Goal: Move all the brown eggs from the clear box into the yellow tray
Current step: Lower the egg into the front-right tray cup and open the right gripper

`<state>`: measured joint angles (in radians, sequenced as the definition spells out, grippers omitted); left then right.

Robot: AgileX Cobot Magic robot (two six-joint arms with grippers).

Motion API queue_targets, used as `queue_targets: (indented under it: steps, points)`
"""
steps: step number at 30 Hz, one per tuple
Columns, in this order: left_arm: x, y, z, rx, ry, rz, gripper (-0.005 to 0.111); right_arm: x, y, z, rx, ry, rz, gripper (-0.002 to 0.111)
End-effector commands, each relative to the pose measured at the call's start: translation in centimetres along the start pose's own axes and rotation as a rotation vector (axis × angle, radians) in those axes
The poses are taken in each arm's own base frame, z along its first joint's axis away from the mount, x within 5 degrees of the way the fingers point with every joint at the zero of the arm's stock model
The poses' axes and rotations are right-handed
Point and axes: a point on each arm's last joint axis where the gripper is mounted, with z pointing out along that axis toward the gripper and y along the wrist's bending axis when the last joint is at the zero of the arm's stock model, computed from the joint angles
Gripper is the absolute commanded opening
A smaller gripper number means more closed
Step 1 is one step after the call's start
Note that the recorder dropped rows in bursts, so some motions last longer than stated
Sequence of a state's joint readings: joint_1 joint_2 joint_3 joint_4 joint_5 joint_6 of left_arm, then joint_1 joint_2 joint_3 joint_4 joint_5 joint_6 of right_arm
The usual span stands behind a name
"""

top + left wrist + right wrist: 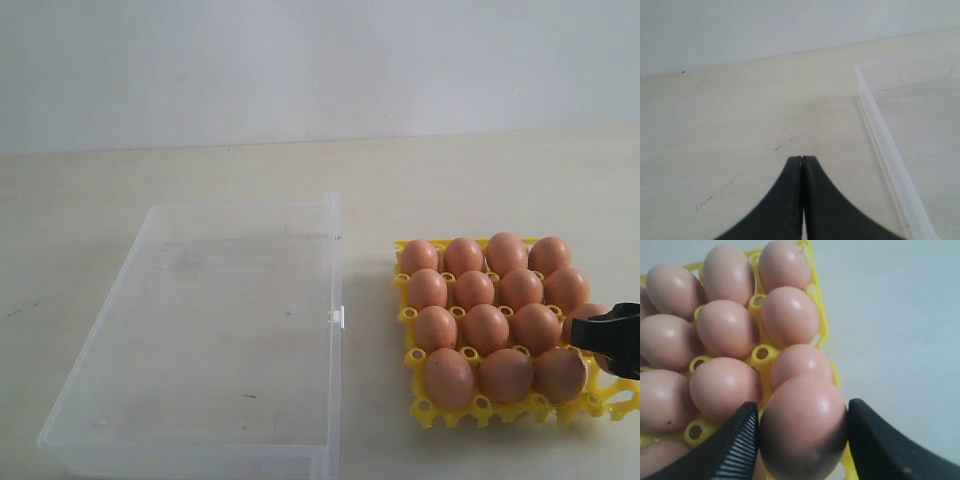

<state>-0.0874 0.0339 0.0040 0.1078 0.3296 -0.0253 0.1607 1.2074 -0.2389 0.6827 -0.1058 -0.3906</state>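
Several brown eggs (487,328) fill the cells of the yellow tray (425,410) on the right of the exterior view. My right gripper (612,340) reaches in from the right edge, over the tray's right side. It is shut on one more brown egg (802,425), with a black finger pressed to each flank. That held egg (582,318) hangs just above the tray's outer column (822,325). The clear box (335,260) lies on the left with no eggs showing in it. My left gripper (803,159) is shut and empty above bare table beside the box's wall (880,135).
A small clasp tab (338,317) sticks out from the box's long edge toward the tray. A narrow strip of pale table separates box and tray. A plain light wall stands behind the table.
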Motion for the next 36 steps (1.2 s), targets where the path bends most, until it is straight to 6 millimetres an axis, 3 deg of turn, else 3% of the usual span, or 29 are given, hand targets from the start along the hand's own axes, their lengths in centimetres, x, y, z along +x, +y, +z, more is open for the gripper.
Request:
queue_targets:
  steps: [1,10,36]
  points:
    - [-0.3,0.0,0.0,0.004,-0.017,-0.007,0.0,0.4,-0.3,0.8,0.028,0.032,-0.009,0.0]
    - [-0.3,0.0,0.0,0.004,-0.017,-0.007,0.0,0.0,-0.6,1.3,0.063,-0.019,0.0,0.0]
    - [-0.3,0.0,0.0,0.004,-0.017,-0.007,0.0,0.9,-0.5,1.9,0.052,0.064,-0.012,0.0]
